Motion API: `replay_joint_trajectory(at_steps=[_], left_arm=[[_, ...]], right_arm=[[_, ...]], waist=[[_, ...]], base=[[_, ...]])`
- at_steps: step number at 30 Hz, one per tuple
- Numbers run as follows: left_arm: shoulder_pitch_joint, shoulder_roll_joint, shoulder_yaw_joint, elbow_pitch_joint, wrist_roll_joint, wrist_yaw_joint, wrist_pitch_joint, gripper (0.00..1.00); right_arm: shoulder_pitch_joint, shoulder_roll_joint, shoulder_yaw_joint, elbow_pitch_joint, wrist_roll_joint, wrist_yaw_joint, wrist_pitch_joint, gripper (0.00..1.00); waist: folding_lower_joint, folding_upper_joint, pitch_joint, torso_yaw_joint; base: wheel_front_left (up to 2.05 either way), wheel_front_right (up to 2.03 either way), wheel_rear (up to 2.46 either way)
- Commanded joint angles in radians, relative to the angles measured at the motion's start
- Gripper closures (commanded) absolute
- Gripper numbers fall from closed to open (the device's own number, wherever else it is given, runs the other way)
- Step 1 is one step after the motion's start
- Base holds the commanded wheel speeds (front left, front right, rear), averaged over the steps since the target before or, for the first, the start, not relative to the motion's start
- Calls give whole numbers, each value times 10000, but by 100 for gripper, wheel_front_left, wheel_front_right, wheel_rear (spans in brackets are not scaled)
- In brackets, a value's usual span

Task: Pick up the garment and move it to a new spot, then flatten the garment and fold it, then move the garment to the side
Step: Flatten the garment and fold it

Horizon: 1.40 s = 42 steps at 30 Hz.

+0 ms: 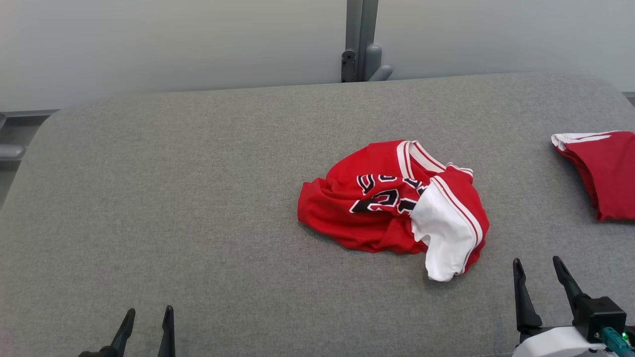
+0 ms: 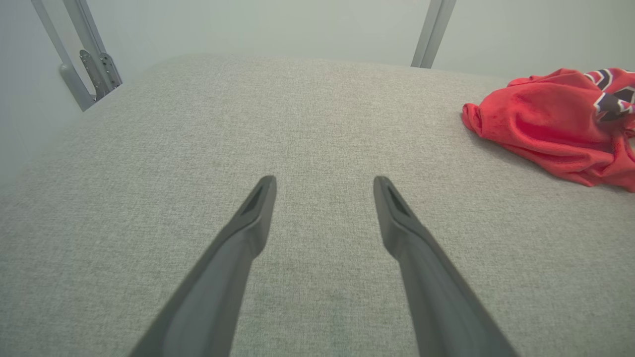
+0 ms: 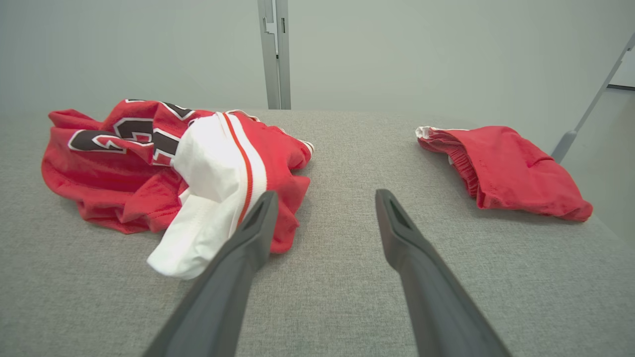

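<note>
A crumpled red jersey (image 1: 392,208) with black lettering and a white panel lies bunched in the middle of the grey padded table (image 1: 198,198). In the left wrist view the jersey (image 2: 550,124) sits at the far right; in the right wrist view the jersey (image 3: 163,173) sits at the left. My left gripper (image 1: 147,317) is open near the front edge, well left of the garment, nothing between its fingers (image 2: 250,223). My right gripper (image 1: 538,267) is open just right of and in front of the jersey, its left fingertip (image 3: 260,213) overlapping the cloth's edge in that view.
A second, folded red garment (image 1: 603,171) lies at the table's right edge, also seen as a red bundle (image 3: 501,171) ahead right of my right gripper. A grey metal post (image 1: 361,42) stands behind the table against a pale wall.
</note>
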Motion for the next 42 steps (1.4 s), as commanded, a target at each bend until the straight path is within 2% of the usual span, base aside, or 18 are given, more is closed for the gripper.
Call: replay_joint_trajectory(at_steps=[1, 7, 13, 18, 27, 34, 42], left_arm=[[115, -40, 67, -45, 88, -24, -24, 0], [-374, -67, -205, -619, 177, -41, -24, 0], [-1439, 331, -1432, -1266, 56, -35, -24, 0], [-2740, 769, -2987, -1376, -229, -36, 107, 0], [-4496, 1029, -4709, -892, -715, -36, 399, 0], [-5003, 1059, -5180, -134, -1119, -35, 403, 0], [-5517, 880, -5265, 1069, -1669, -24, 874, 0]], right_arm=[[-92, -30, 38, 24, 101, -19, -30, 0], [-272, -31, 200, 26, 128, -19, -30, 0], [-572, -30, 335, -139, 47, -19, -30, 0], [-852, -31, 468, -224, 129, -19, -30, 0], [-1184, -20, 657, -307, 486, -18, -30, 0], [-1070, -16, 604, -269, 795, -19, -30, 0], [-1204, -16, 680, -237, 1038, -19, -30, 0]], waist=[[0, 90, 29, -52], [0, 90, 206, -413], [0, 90, 493, -1153], [0, 90, 839, -2064], [0, 90, 1745, -4075], [0, 90, 2094, -5191], [0, 90, 2279, -5469]], base=[[0, 0, 0], [0, 0, 0], [0, 0, 0], [0, 0, 0], [0, 0, 0], [0, 0, 0], [0, 0, 0]])
